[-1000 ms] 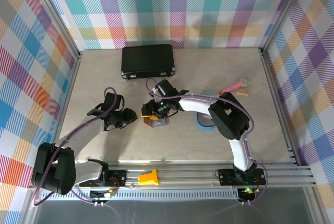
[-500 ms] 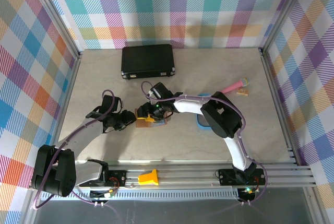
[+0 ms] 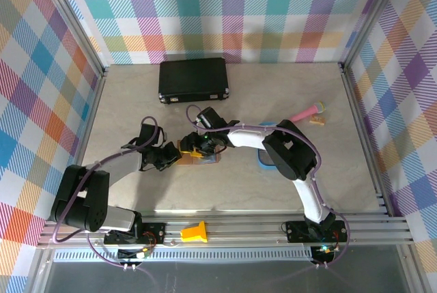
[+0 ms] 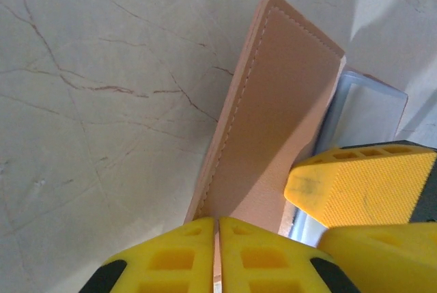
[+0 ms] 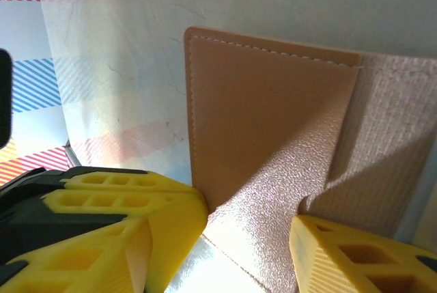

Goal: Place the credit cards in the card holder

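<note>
Both at the card holder (image 4: 273, 115): left end effector (image 4: 217, 225) clenched on its flap, right end effector (image 5: 249, 221) spread.

From high behind the rig I look down on the whole table (image 3: 293, 95); both wrist cameras sit close, sharing the card holder (image 4: 273, 122)

left arm (image 3: 116, 166): grey links, black joints | right arm (image 3: 311, 197): white links, black joints | cables (image 3: 145, 122): purple, one along each arm | left tool (image 4: 218, 230): yellow fingers with recessed pockets, black mounts | right tool (image 5: 249, 223): yellow fingers, same pockets
</note>
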`<control>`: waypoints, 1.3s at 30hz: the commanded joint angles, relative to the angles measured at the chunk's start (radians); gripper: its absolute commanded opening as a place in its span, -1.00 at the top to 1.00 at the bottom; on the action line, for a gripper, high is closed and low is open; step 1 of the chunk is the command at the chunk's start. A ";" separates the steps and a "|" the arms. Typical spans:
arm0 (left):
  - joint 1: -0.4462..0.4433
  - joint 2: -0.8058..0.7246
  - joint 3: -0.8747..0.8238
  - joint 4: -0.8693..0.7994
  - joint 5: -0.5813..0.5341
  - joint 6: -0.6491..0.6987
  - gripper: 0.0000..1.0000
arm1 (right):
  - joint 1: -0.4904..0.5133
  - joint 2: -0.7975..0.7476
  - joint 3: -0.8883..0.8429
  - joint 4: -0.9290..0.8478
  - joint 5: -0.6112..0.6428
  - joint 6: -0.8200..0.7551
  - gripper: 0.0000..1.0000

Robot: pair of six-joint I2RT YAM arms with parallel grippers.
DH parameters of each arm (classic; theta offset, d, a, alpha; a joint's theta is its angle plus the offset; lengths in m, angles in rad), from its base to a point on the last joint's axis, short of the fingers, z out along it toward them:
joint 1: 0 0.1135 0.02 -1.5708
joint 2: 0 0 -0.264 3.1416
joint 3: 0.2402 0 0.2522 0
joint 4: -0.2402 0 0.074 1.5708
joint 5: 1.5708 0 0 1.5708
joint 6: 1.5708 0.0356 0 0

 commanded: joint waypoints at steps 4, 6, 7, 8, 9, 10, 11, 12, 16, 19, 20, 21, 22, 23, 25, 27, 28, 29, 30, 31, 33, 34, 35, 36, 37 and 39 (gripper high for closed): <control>0.009 0.044 -0.026 0.056 -0.011 -0.001 0.80 | -0.020 -0.108 -0.028 -0.027 0.032 -0.053 -0.14; 0.010 0.049 -0.030 0.054 -0.018 0.004 0.80 | -0.034 -0.157 -0.035 -0.116 0.093 -0.103 -0.16; 0.010 0.050 -0.031 0.053 -0.020 0.005 0.80 | -0.042 -0.180 -0.038 -0.160 0.133 -0.128 -0.18; 0.010 0.049 -0.033 0.053 -0.020 0.008 0.80 | -0.049 -0.197 -0.036 -0.208 0.165 -0.148 -0.20; 0.010 0.049 -0.035 0.054 -0.020 0.008 0.80 | -0.053 -0.207 -0.031 -0.253 0.196 -0.164 -0.21; 0.009 0.046 -0.037 0.055 -0.020 0.012 0.80 | -0.054 -0.212 -0.027 -0.292 0.225 -0.184 -0.23; 0.009 0.042 -0.037 0.053 -0.019 0.012 0.80 | -0.055 -0.213 -0.019 -0.321 0.244 -0.202 -0.24; 0.010 0.039 -0.037 0.051 -0.021 0.012 0.80 | -0.056 -0.209 -0.010 -0.355 0.260 -0.218 -0.24; 0.010 0.037 -0.031 0.050 -0.022 0.018 0.79 | -0.056 -0.192 -0.001 -0.376 0.250 -0.239 -0.25; 0.010 0.053 -0.026 0.048 -0.021 0.022 0.78 | -0.056 -0.176 0.012 -0.379 0.234 -0.236 -0.25; 0.010 0.058 -0.024 0.049 -0.021 0.023 0.78 | -0.056 -0.170 0.017 -0.383 0.229 -0.235 -0.25; 0.010 0.063 -0.022 0.051 -0.021 0.024 0.78 | -0.055 -0.160 0.026 -0.390 0.227 -0.235 -0.25; 0.010 0.067 -0.023 0.053 -0.021 0.024 0.78 | -0.055 -0.149 0.037 -0.399 0.223 -0.236 -0.25; 0.010 0.072 -0.021 0.055 -0.020 0.025 0.78 | -0.056 -0.140 0.044 -0.407 0.219 -0.238 -0.25; 0.009 0.075 -0.022 0.059 -0.020 0.025 0.77 | -0.056 -0.124 0.056 -0.411 0.209 -0.234 -0.25; 0.010 0.077 -0.020 0.061 -0.020 0.024 0.78 | -0.056 -0.109 0.070 -0.423 0.205 -0.228 -0.25; 0.010 0.077 -0.021 0.060 -0.020 0.026 0.77 | -0.056 -0.104 0.077 -0.426 0.200 -0.229 -0.25; 0.009 0.077 -0.020 0.061 -0.020 0.027 0.77 | -0.056 -0.099 0.079 -0.425 0.198 -0.226 -0.25; 0.009 0.077 -0.021 0.060 -0.021 0.028 0.77 | -0.056 -0.096 0.082 -0.427 0.198 -0.222 -0.25; 0.010 0.079 -0.022 0.062 -0.021 0.029 0.77 | -0.056 -0.092 0.085 -0.430 0.198 -0.219 -0.25; 0.010 0.084 -0.022 0.063 -0.019 0.030 0.77 | -0.056 -0.088 0.091 -0.438 0.203 -0.215 -0.25; 0.010 0.087 -0.023 0.065 -0.017 0.029 0.76 | -0.056 -0.086 0.091 -0.440 0.205 -0.212 -0.25; 0.010 0.088 -0.023 0.067 -0.016 0.029 0.76 | -0.056 -0.085 0.090 -0.441 0.207 -0.211 -0.25; 0.010 0.090 -0.024 0.071 -0.015 0.029 0.76 | -0.056 -0.084 0.090 -0.443 0.210 -0.207 -0.25; 0.010 0.091 -0.026 0.072 -0.015 0.028 0.76 | -0.056 -0.085 0.089 -0.441 0.210 -0.206 -0.26; 0.009 0.091 -0.027 0.074 -0.014 0.029 0.76 | -0.054 -0.079 0.090 -0.440 0.205 -0.200 -0.26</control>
